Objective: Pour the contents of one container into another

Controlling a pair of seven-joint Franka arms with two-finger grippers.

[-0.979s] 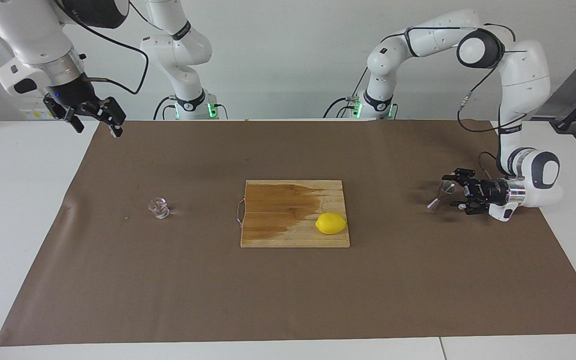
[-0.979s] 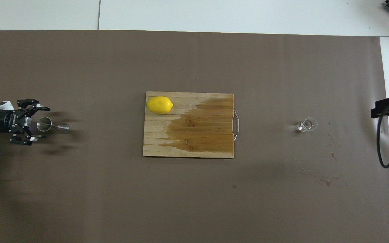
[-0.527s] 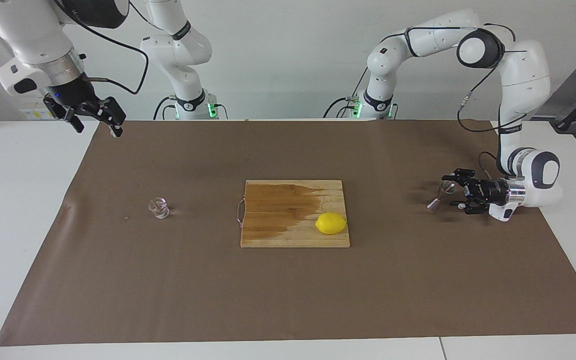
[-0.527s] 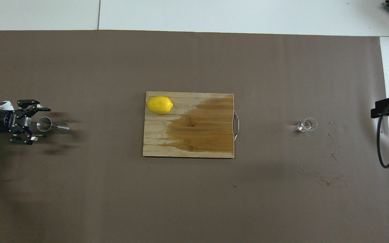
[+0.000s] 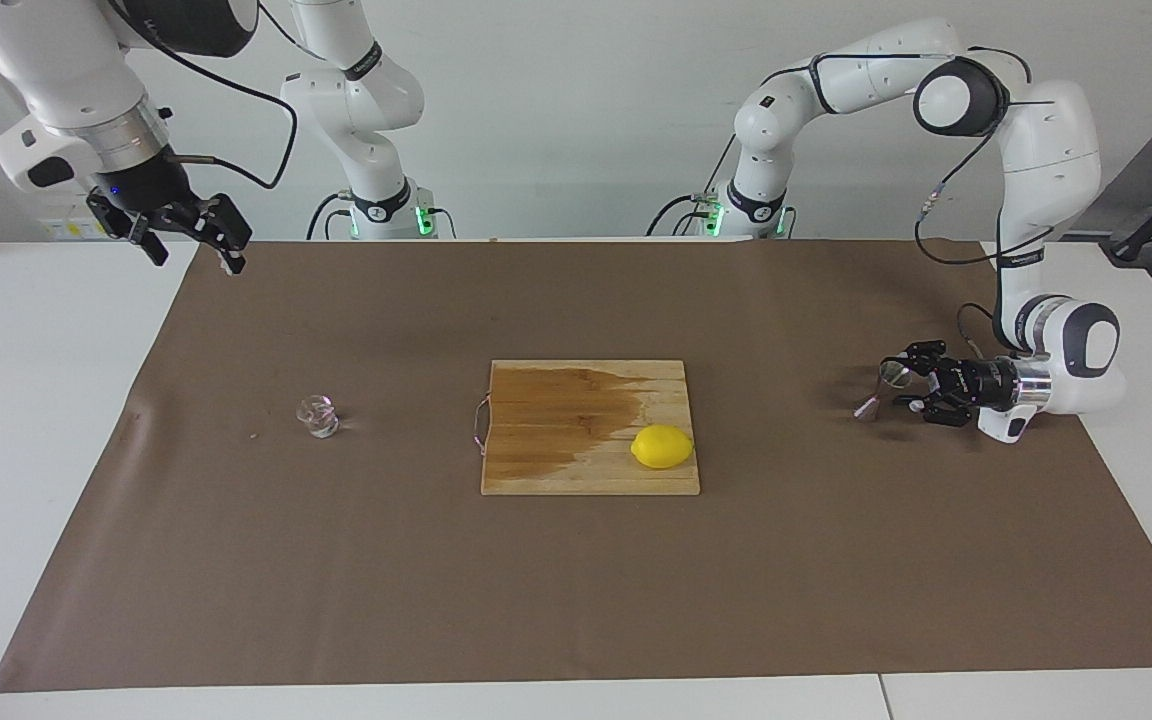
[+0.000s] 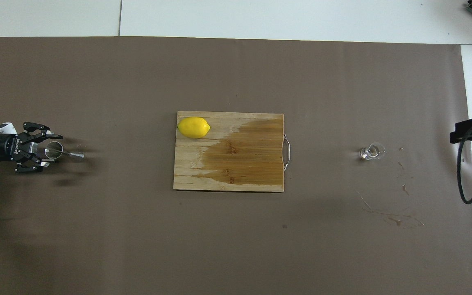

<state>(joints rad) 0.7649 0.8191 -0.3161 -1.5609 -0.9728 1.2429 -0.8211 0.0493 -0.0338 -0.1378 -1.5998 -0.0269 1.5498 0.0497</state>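
The silver jigger (image 5: 884, 388) (image 6: 55, 150) stands on the brown mat at the left arm's end of the table. My left gripper (image 5: 908, 379) (image 6: 51, 149) lies level and low, reaching sideways around the jigger's upper cone; whether it presses on the metal does not show. The tiny clear glass cup (image 5: 318, 416) (image 6: 371, 151) stands alone on the mat toward the right arm's end. My right gripper (image 5: 194, 255) hangs open and empty, high over the mat's edge at that end, well away from the cup.
A wooden cutting board (image 5: 556, 470) (image 6: 228, 180) with a dark wet patch lies mid-table, and a lemon (image 5: 662, 446) (image 6: 194, 127) rests on its corner. Dried spill marks (image 6: 391, 217) stain the mat near the cup. White tabletop (image 5: 36, 400) borders the mat.
My left gripper has narrowed around the jigger's upper cone. The jigger, the cup and the right arm have stayed put.
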